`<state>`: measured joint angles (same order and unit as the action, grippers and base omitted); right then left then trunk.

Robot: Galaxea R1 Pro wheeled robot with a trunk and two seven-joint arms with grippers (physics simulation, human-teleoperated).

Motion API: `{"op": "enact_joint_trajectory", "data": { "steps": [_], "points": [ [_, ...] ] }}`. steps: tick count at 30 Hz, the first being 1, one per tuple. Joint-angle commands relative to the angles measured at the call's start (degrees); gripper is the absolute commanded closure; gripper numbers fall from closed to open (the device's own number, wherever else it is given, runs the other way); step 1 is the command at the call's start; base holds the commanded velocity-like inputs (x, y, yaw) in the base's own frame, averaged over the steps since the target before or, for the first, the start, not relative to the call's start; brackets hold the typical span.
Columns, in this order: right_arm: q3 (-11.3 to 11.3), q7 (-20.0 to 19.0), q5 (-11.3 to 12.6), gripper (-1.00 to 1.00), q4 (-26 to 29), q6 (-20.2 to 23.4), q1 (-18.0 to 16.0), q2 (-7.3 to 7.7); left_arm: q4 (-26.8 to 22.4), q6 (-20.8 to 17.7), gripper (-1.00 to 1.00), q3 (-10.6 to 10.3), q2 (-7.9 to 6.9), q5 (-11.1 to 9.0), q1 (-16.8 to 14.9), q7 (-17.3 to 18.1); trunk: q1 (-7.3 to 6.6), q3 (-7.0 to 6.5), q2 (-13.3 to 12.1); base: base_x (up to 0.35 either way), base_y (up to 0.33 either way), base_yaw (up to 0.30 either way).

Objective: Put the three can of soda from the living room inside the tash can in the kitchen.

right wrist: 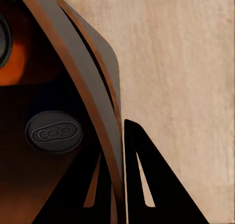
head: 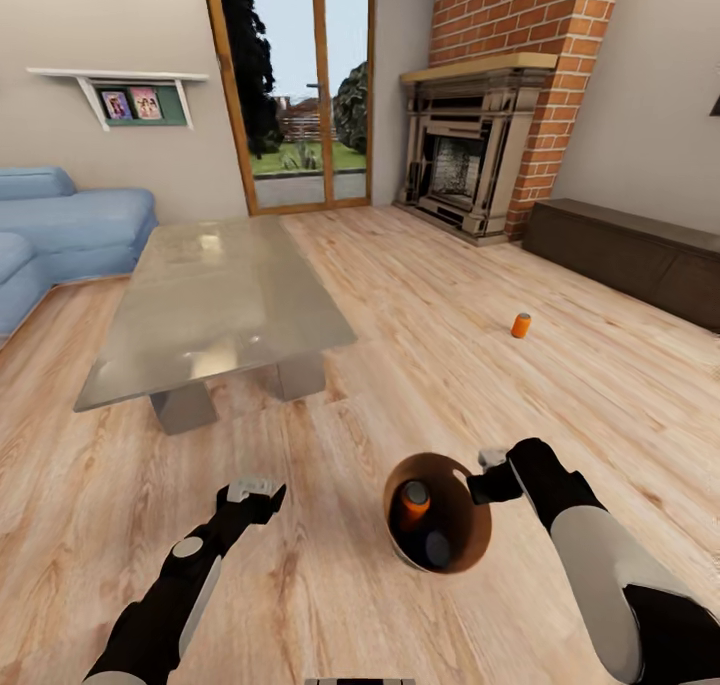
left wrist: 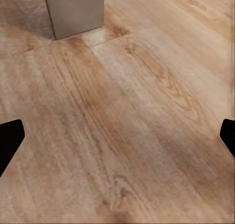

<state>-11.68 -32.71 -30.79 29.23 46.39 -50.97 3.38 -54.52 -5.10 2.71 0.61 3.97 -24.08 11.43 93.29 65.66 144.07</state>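
Light wood planks run across the living room floor (head: 470, 295), and on them, near the robot, stands the trash can (head: 478, 547), upright with its mouth open upward. The right gripper (head: 484, 480) reaches in from the right and is clamped on the can's rim, one finger (right wrist: 156, 185) outside the wall and the other inside. Within the bin one soda can (head: 415, 503) stands upright, orange side showing, and a second (right wrist: 54, 132) shows its grey end beside it. A third soda can (head: 521, 325) stands upright on the floor well apart, toward the brick fireplace (head: 480, 155). The left gripper (head: 252, 492) hovers over bare floor, fingers (left wrist: 11, 136) spread wide, empty. Beyond it stands the glass table (head: 215, 300), with the blue sofa (head: 60, 235) behind.
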Motion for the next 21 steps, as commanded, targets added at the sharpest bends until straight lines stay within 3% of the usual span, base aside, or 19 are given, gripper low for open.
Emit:
{"op": "enact_joint_trajectory", "data": {
  "steps": [1, 6, 21],
  "points": [
    [-0.09, 0.53, 1.12, 1.00, 0.13, 0.47, -0.01, -0.05, 0.04, 0.00, -1.00, 0.01, 0.00, -0.02, 0.00, -0.16, 0.00, -0.04, 0.00, 0.268, -0.200, -0.207],
    [-0.24, 3.47, 1.45, 1.00, 0.36, 0.53, -0.01, -0.07, 0.17, 0.03, -1.00, 0.14, 0.00, -0.01, 0.00, -0.53, 0.00, -0.25, 0.00, 0.271, -0.200, -0.222],
    [-0.45, 4.14, 1.60, 1.00, 0.39, 0.60, -0.01, 0.17, 1.48, 0.17, -1.00, 0.20, 0.04, -0.09, 0.00, -1.96, 0.00, -0.89, 0.00, 0.273, -0.200, -0.232]
  ]
}}
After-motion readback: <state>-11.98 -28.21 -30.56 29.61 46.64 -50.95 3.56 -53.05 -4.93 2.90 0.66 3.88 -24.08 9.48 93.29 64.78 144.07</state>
